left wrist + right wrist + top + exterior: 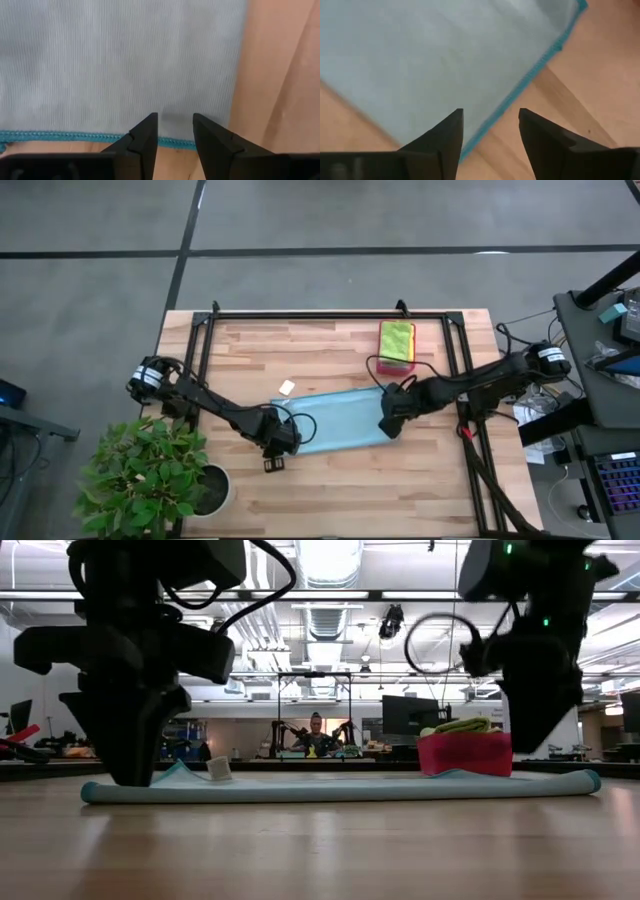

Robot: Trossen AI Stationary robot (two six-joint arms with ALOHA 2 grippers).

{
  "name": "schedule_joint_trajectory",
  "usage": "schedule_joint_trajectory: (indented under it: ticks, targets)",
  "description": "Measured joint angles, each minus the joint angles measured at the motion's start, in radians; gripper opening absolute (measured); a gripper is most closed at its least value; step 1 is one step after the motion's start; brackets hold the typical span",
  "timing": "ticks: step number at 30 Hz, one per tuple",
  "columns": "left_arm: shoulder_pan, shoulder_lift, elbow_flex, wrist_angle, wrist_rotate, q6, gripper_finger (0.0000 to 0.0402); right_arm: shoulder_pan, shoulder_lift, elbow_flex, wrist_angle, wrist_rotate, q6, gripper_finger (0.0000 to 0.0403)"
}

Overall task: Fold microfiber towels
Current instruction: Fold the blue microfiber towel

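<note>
Table [330,480]: pale wooden butcher-block top with a black metal frame, filling the middle of the high view.

Light blue microfiber towel [335,422]: soft cloth with a teal stitched hem, lying flat at the centre of the table, apparently already folded once into a strip. Its long axis runs left to right across the high view, tilted slightly so the right end sits higher in the frame; the low view shows it as a thin flat band with a rounded edge at the right end.

Pink-red rectangular tray [397,362]: upper right of the towel, apart from it, carrying folded lime green and yellow cloths [396,338].

Left pincer [175,131]: at the towel's lower left end, fingers spread a little over the hem, pinching nothing.

Right pincer [490,131]: at the towel's right end, fingers spread over the hem near the corner, pinching nothing.

White scrap [287,388]: small, on the table just above the towel's left part.

Step in hand, as judged: taking hold of the strip for the next fold. Done well, each pincer closes squarely on the hem at a matching point near its corner, catching all layers, so that both ends lift evenly and the edges meet without skew.
</note>
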Motion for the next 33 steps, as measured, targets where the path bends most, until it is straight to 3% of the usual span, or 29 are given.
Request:
schedule_joint_trajectory:
  ticks: [12, 20, 24, 33]
  targets:
    - [0.000, -0.002, 0.001, 0.001, -0.029, 0.001, 0.0109, -0.178, -0.015, -0.181, 0.238, -0.158, -0.064, 0.0183]
    - [0.001, -0.002, 0.001, 0.002, -0.033, 0.001, 0.0109, -0.208, -0.016, -0.274, 0.512, -0.290, -0.074, 0.0183]
    - [0.001, -0.002, 0.000, 0.002, -0.035, 0.001, 0.0109, -0.208, -0.014, -0.309, 0.625, -0.302, -0.032, 0.0182]
    - [0.001, -0.003, 0.002, 0.002, -0.080, 0.003, 0.0109, -0.208, -0.024, -0.316, 0.638, -0.283, -0.001, 0.0136]
